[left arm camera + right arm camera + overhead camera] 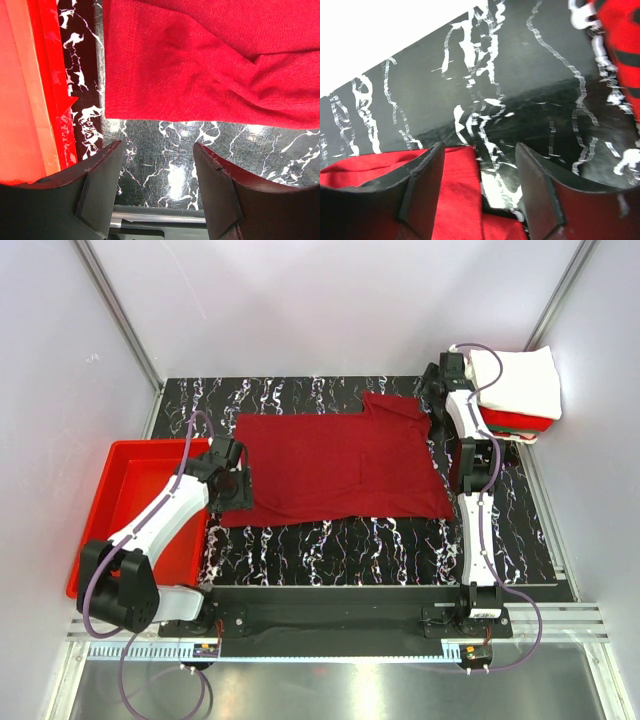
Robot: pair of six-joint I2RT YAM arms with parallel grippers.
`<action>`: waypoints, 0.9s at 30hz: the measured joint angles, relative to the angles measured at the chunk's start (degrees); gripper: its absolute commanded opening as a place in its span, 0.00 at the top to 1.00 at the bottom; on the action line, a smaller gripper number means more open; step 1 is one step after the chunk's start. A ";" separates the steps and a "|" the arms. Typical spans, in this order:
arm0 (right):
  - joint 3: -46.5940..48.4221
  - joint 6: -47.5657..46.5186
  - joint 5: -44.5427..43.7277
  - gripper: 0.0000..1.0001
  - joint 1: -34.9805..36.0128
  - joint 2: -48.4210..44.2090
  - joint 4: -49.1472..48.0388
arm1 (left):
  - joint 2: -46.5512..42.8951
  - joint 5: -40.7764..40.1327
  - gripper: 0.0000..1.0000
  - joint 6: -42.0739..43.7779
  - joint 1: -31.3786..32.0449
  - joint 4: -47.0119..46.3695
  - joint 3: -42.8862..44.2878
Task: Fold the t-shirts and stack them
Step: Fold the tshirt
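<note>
We see our left hand (157,146) spread empty, right hand (479,146) wide too, soft maroon t-shirt (330,465) flat on marbled table (400,540)

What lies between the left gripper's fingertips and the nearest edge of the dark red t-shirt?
Only a bare strip of black marbled table. The left wrist view shows it, with the open left gripper short of the dark red t-shirt.

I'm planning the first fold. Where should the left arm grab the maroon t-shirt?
Pinch the maroon t-shirt at its near-left corner, coming in low from the tray side: it lies flat, so only an edge offers a bite, and the open left gripper sits beside that corner.
</note>
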State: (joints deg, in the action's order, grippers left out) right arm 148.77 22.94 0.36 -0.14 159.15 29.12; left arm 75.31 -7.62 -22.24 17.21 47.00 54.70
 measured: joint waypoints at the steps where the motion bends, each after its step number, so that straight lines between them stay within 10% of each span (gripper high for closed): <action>1: 0.04 0.11 0.72 0.42 0.02 0.13 -0.20 | 0.11 0.02 0.37 0.00 0.00 -0.02 0.00; 15: -1.27 4.09 9.40 1.00 0.22 0.39 -0.57 | 0.24 0.72 0.37 -0.70 0.02 -0.20 0.00; 27: -14.80 4.66 9.75 1.00 0.24 -6.45 -7.13 | 3.50 1.92 0.36 -0.35 -0.76 1.90 4.42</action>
State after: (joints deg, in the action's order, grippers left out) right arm 133.97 27.59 10.11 0.10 152.70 22.00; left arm 78.81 -5.69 -22.59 16.45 48.90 59.11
